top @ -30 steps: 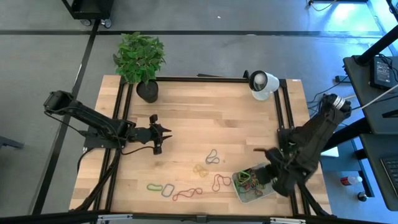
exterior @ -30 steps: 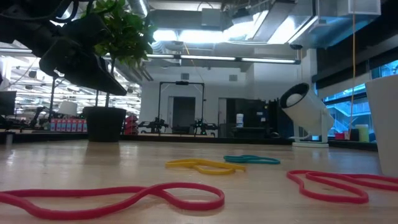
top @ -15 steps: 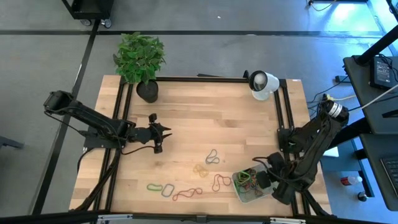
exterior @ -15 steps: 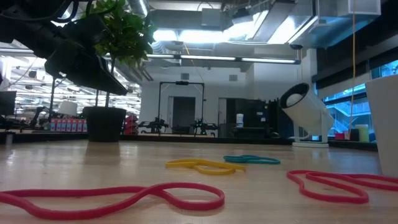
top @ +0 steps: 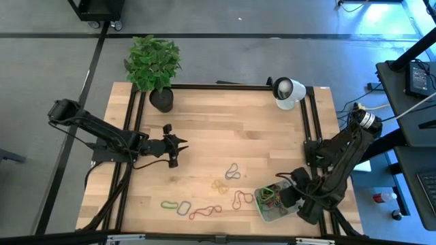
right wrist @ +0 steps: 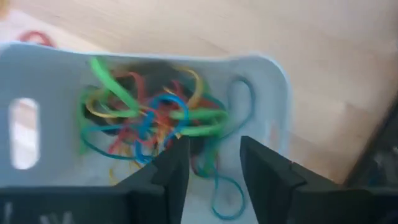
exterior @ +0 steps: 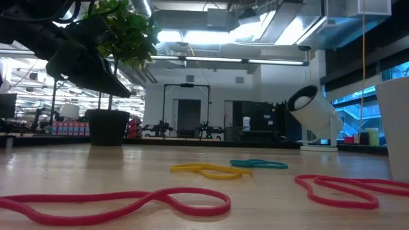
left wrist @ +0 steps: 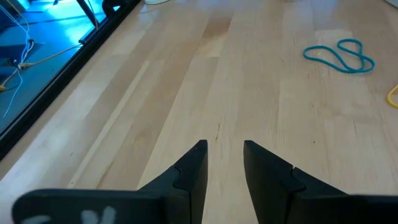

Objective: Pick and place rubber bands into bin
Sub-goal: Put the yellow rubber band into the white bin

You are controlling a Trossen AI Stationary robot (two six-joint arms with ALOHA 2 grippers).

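1. Over the bin [top: 276,204], at the near right corner of the counter [top: 218,122], hangs the right claw [right wrist: 211,163]. Its fingers stand a little apart and hold nothing.
2. Inside the bin a tangled pile of rubber bands [right wrist: 155,121] already lies, in green, red, blue and yellow, so a good part of the work looks done.
3. On the counter about 6 bands remain: a green band [top: 176,205], a red band [top: 205,211], another red band [top: 242,199], a yellowish band [top: 219,185] and two grey-looking bands [top: 233,170].
4. At the left side the left claw [left wrist: 224,155] waits above bare wood, fingers partly open and empty, well apart from the bands.
5. I judge that 6 more picks are needed, the red band beside the bin first.
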